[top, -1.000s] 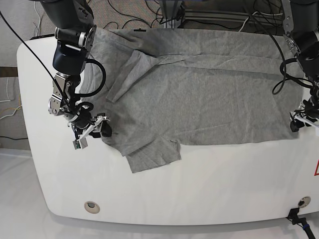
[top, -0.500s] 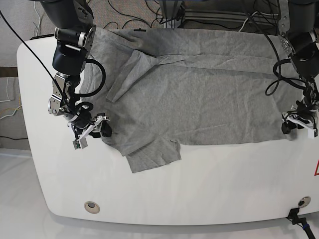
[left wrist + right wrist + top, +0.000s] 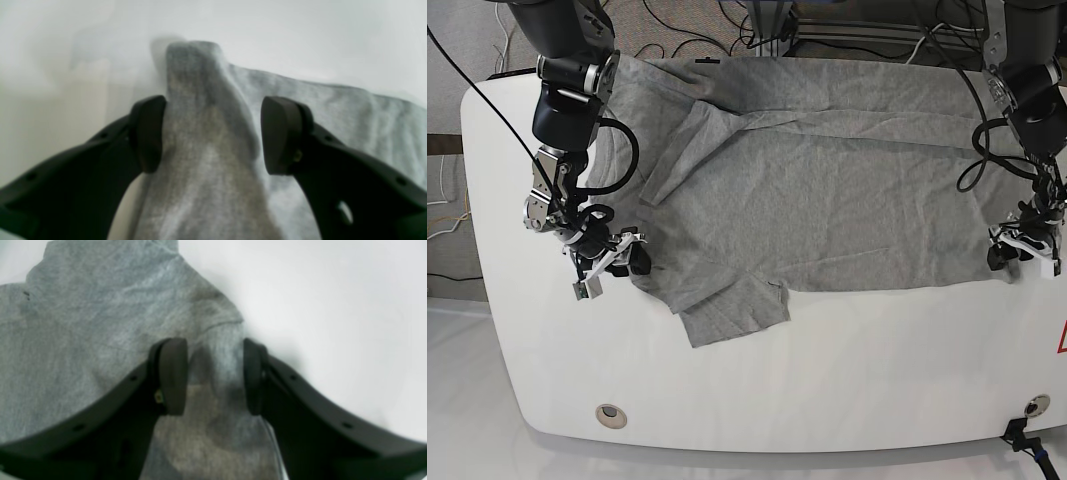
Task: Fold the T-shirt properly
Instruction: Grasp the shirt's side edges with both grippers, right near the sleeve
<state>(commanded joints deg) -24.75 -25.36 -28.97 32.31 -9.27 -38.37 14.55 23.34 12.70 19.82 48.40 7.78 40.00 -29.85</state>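
The heather-grey short-sleeved cotton T-shirt (image 3: 827, 190) lies spread across the far half of the white rounded bench (image 3: 827, 380), neck toward the bench's left end in the base view, hem toward its right end. One sleeve is flapped inward over the chest; the other sticks out toward the near edge.

Left pincer (image 3: 213, 133): spread, with a raised ridge of hem cloth standing between the pads, touching one pad and apart from the other. Not yet pinched.

Right pincer (image 3: 210, 376): also parted, straddling a bunched corner of cloth near the shoulder; we see a gap at each pad, so no firm hold.

We judge the fold barely begun: no clean crease across the body. Left to do: nip both corners, carry the near edge over, tuck the sleeves, fold again.
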